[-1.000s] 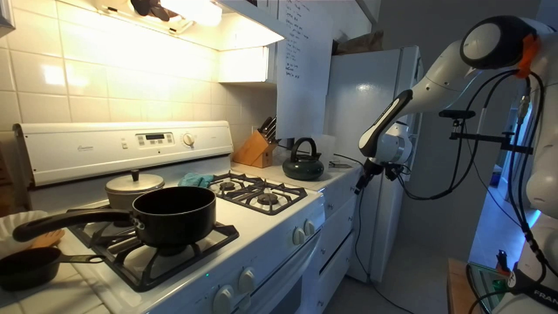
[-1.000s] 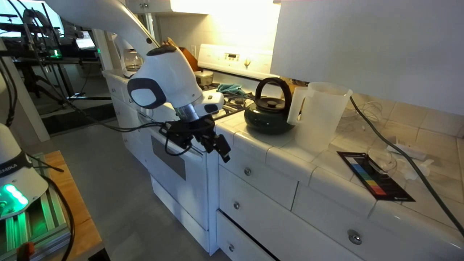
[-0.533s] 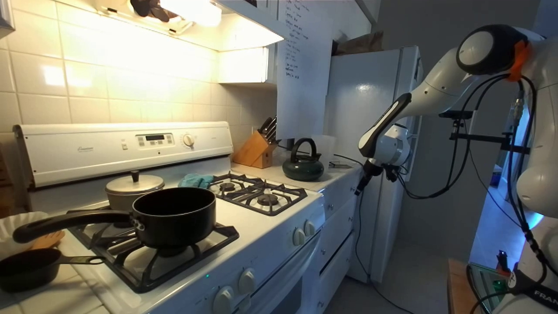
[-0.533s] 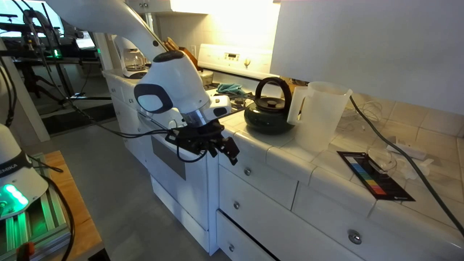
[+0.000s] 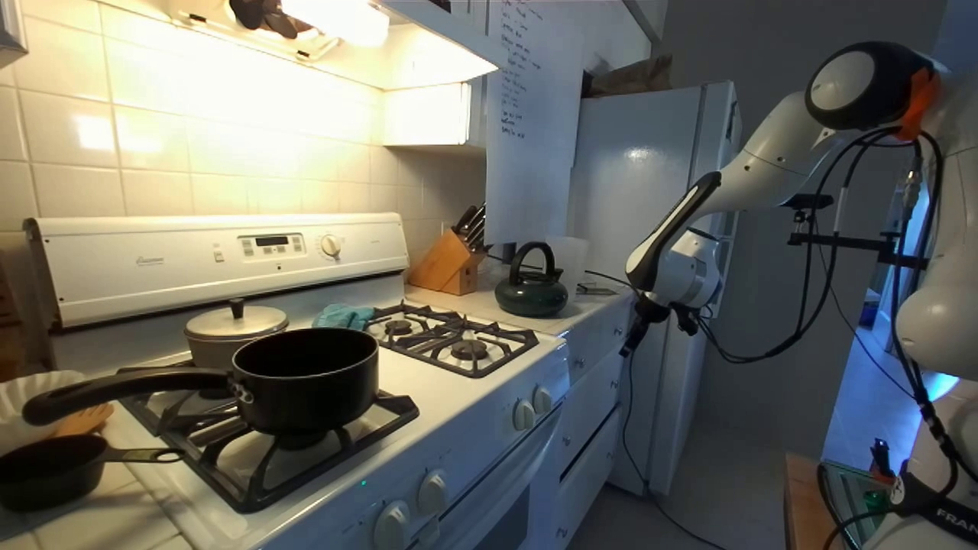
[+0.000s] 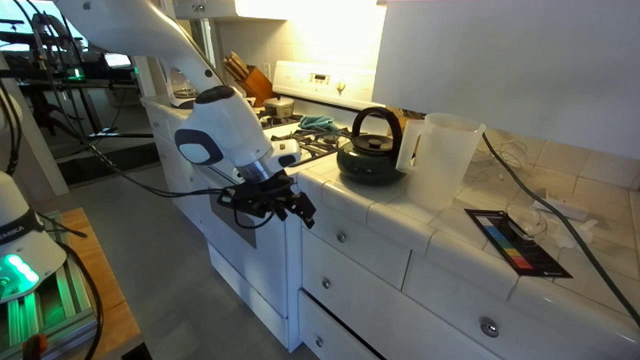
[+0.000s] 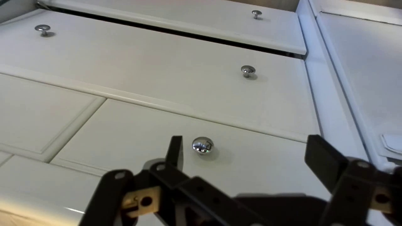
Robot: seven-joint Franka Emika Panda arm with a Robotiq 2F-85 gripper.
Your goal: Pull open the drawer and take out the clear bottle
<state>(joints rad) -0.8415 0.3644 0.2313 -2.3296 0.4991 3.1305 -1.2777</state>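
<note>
The claw (image 7: 245, 150) gapes wide near the round, shiny knob (image 7: 203, 145) of the flat white drawer (image 6: 375, 247). The stove edge (image 6: 284, 280) is just left.

The drawer (image 6: 367, 245) is white, the gripper (image 7: 244, 149) black, the kettle (image 6: 370, 164) dark green, the black card (image 6: 516, 246) colour-striped.

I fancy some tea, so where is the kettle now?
In an exterior view, the dark green kettle stands on the tiled counter beside the stove, just left of the frosted pitcher.

The end effector (image 5: 629, 345) hangs near white drawers (image 5: 592, 397); a black saucepan (image 5: 306, 393) stands on the stove (image 5: 443, 382).
</note>
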